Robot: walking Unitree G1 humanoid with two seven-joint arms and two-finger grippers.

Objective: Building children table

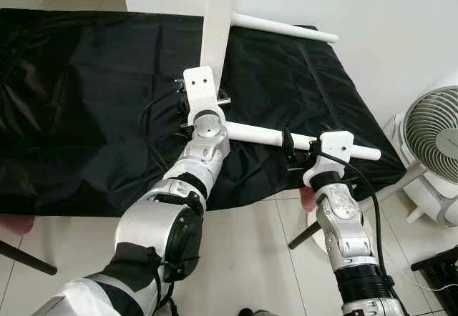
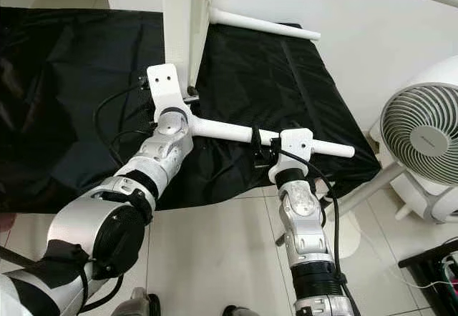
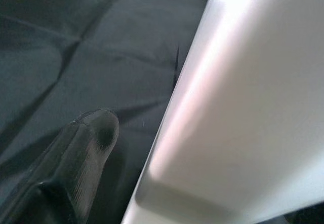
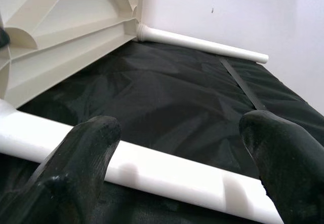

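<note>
three white table legs in view, plus the white table top [image 2: 179, 23], which stands on edge on a surface draped in black cloth [image 1: 79, 94]. the top rises out of the head views near the cloth's far edge; its ribbed underside shows in the right wrist view.

near leg [image 1: 268, 136]: lies across the cloth close to the front edge, toward the front right corner, one end pointing to the left arm's wrist, the other reaching past the right wrist mount toward the right edge. far leg [image 1: 285, 28]: lies along the far edge beside the wall, one end meeting the lower corner of the table top, the other near the far right corner.

left gripper [image 3: 131, 148]: up against the standing table top at its lower edge. one black finger [image 3: 81, 158] is visible in the left wrist view, beside the white panel; the second finger is hidden, so cannot tell whether it is gripping or released.

right gripper [image 4: 177, 148]: over the near leg near the front right corner. fingers spread apart, one on each side of the view with the leg running across between them; not clenched on it.

off the cloth, right side: white floor fan [image 2: 422, 141] on pale tiled floor [image 1: 243, 252].
</note>
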